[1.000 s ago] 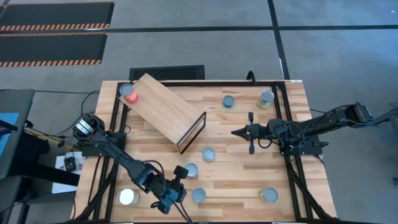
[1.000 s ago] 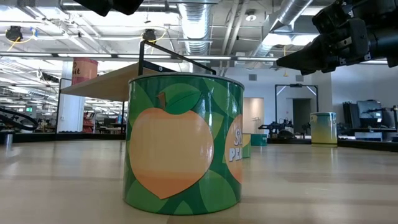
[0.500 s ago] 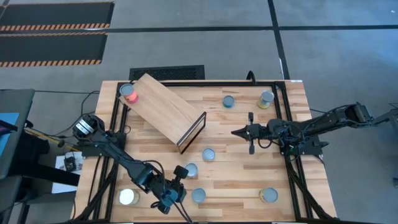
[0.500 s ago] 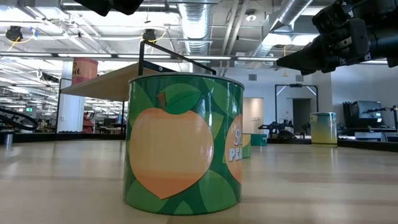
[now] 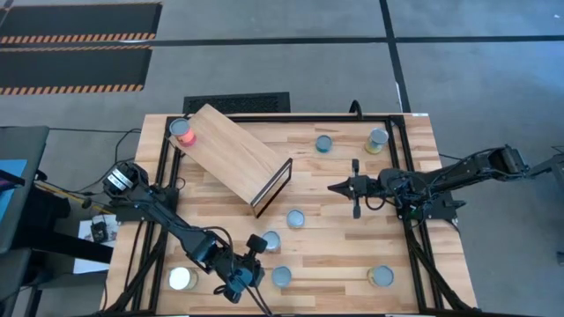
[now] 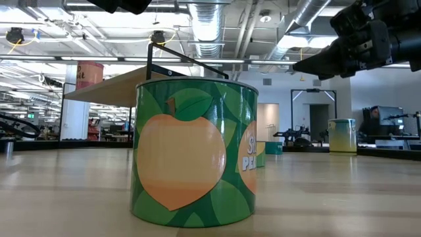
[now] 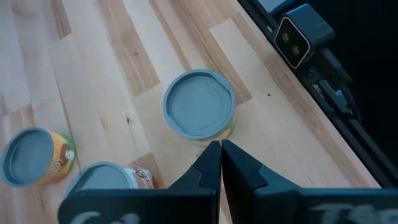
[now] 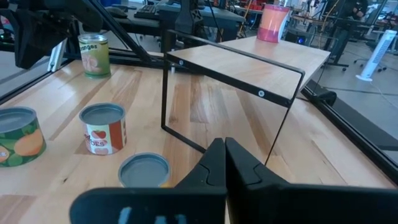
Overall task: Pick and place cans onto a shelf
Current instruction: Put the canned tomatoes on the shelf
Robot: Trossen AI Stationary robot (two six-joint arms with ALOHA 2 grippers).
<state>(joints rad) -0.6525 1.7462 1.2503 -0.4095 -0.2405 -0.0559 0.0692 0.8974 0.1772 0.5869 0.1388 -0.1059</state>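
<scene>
L hand (image 5: 251,261) hovers low near the counter (image 5: 335,185) front edge, fingers pressed together, empty. Just ahead of it: green peach can (image 7: 199,113), grey lid up; two more cans off to one side, a yellow-sided one (image 7: 34,157) and a red-label one (image 7: 109,176). R hand (image 5: 345,187) hangs mid-counter, fingers also together, nothing held; wood shelf (image 5: 236,155) stands ahead of it w/ a pink can (image 8: 274,21) on its far end. A blue-lidded can (image 8: 143,169) sits close below R hand.
</scene>
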